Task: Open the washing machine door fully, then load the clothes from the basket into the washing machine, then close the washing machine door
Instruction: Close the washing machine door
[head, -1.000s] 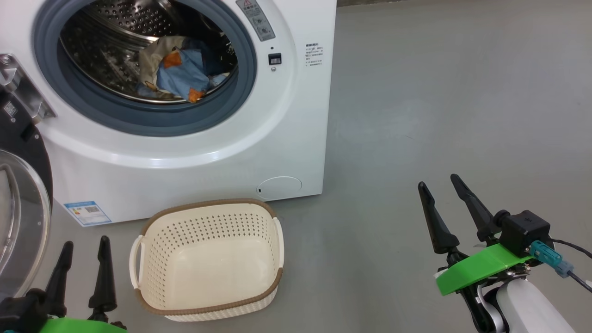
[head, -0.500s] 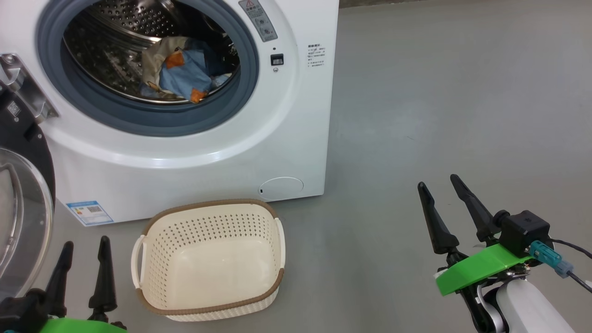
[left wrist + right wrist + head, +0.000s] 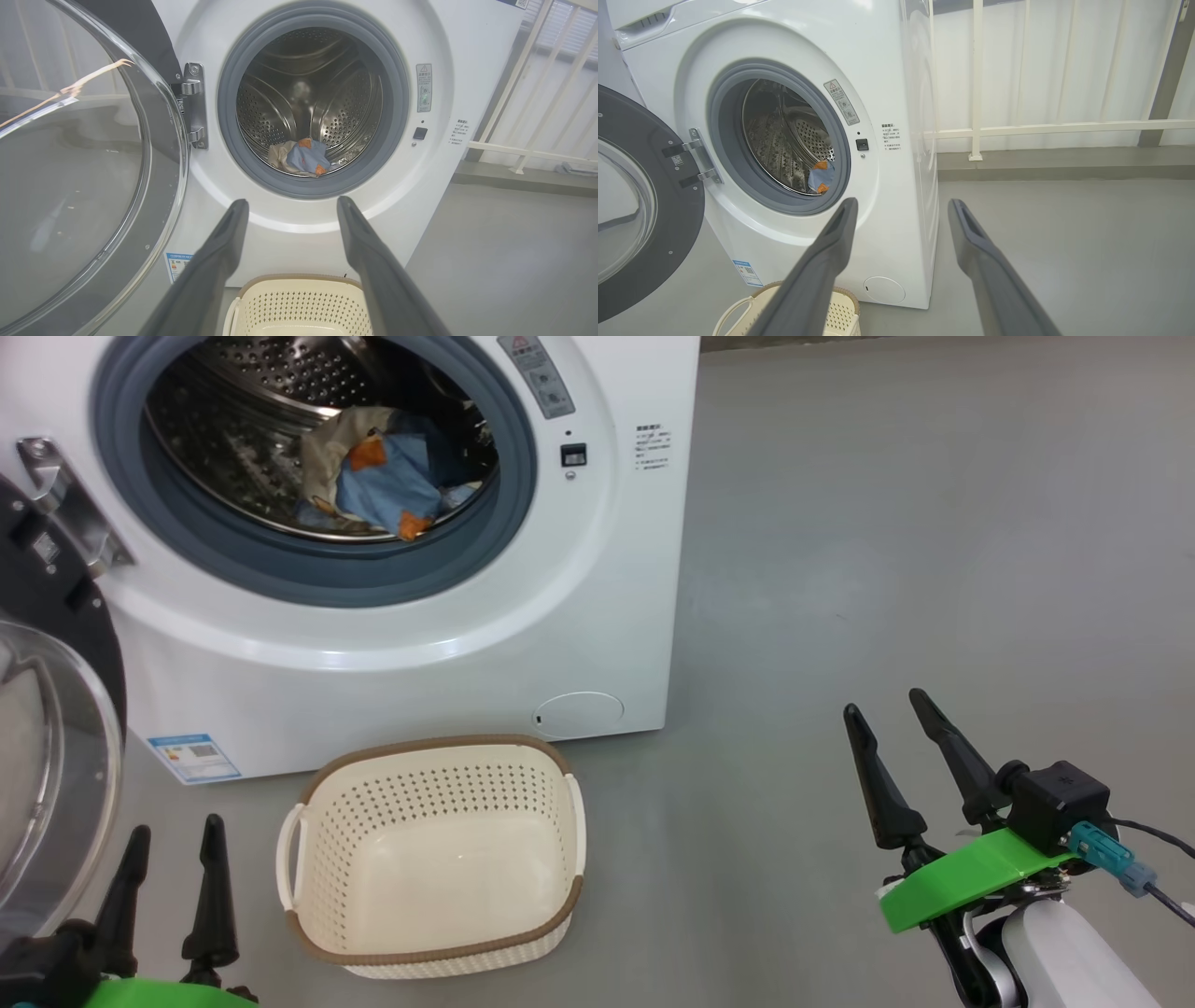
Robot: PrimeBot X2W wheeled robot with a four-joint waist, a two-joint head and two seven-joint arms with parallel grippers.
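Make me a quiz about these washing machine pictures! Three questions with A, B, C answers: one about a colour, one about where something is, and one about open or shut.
1. What colour is the rim of the basket?
A. brown
B. green
C. purple

2. Where are the clothes?
A. in the basket
B. inside the drum of the washing machine
C. on a shelf

3. How is the washing machine door?
A. shut tight
B. open
C. taken off

Answers:
1 A, the woven-look band round the top of the cream basket is brown.
2 B, the blue and cream heap lies in the steel drum and the basket holds nothing.
3 B, the door is swung out on its hinge, so the round opening is uncovered.
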